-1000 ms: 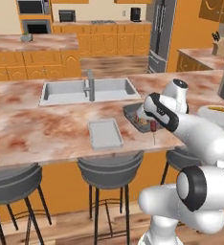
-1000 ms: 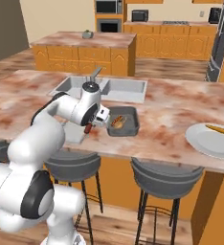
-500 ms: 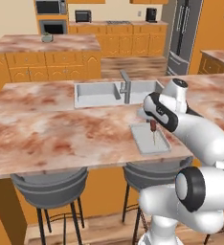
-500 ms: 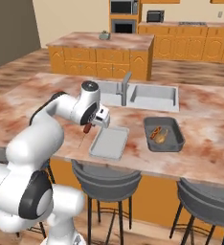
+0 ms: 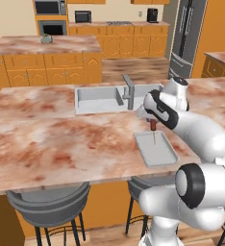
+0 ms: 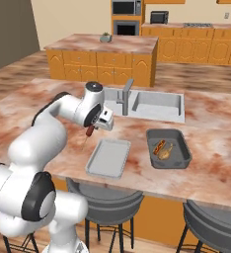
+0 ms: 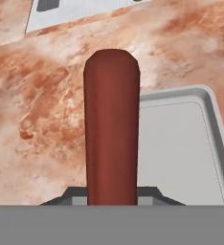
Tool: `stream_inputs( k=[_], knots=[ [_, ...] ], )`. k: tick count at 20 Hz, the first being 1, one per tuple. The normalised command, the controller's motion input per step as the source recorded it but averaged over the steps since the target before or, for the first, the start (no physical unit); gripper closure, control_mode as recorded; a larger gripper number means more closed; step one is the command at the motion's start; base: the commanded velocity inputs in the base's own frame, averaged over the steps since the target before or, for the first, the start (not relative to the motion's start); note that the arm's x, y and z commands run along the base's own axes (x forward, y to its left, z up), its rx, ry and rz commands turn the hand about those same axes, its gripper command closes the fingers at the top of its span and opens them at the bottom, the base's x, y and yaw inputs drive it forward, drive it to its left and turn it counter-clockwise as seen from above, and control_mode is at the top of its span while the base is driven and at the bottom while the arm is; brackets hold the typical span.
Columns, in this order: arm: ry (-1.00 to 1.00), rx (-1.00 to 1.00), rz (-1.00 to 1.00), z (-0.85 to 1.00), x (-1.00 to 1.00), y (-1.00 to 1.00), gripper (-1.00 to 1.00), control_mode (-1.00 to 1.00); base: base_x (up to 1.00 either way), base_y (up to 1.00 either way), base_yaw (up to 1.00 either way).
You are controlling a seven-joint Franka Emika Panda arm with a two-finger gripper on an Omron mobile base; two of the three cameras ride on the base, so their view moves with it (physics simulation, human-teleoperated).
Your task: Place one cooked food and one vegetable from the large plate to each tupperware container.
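I'm gripping a sausage [image 7: 112, 124] in my gripper [image 6: 91, 129], jaws clenched on its upper end so it's hanging down over the counter [image 5: 52, 144], just off the far-left corner of the tray [image 6: 109, 157], probably so I can be lowering it in flat. The tray is lying bare beside the tub [image 6: 169, 148], which is already holding what looks like a sausage and an orange vegetable, so I'm judging this one belongs in the tray. Further back, the sink [image 6: 152, 105] is sitting behind both containers, well apart from my load.
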Motion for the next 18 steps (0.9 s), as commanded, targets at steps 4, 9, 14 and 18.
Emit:
stream_inputs(
  k=[4, 9, 14, 18],
  knots=[
    [0.30, -0.04, 0.05, -0.30, 0.61, 0.14, 1.00, -1.00, 0.00, 0.00, 0.00],
    [0.32, -0.17, 0.18, -0.26, 0.47, -0.06, 1.00, -1.00, 0.00, 0.00, 0.00],
    [0.18, 0.01, 0.03, -0.56, 0.24, -0.18, 1.00, -1.00, 0.00, 0.00, 0.00],
    [0.06, 0.09, 0.00, -0.58, 0.00, -0.19, 1.00, -1.00, 0.00, 0.00, 0.00]
  ],
)
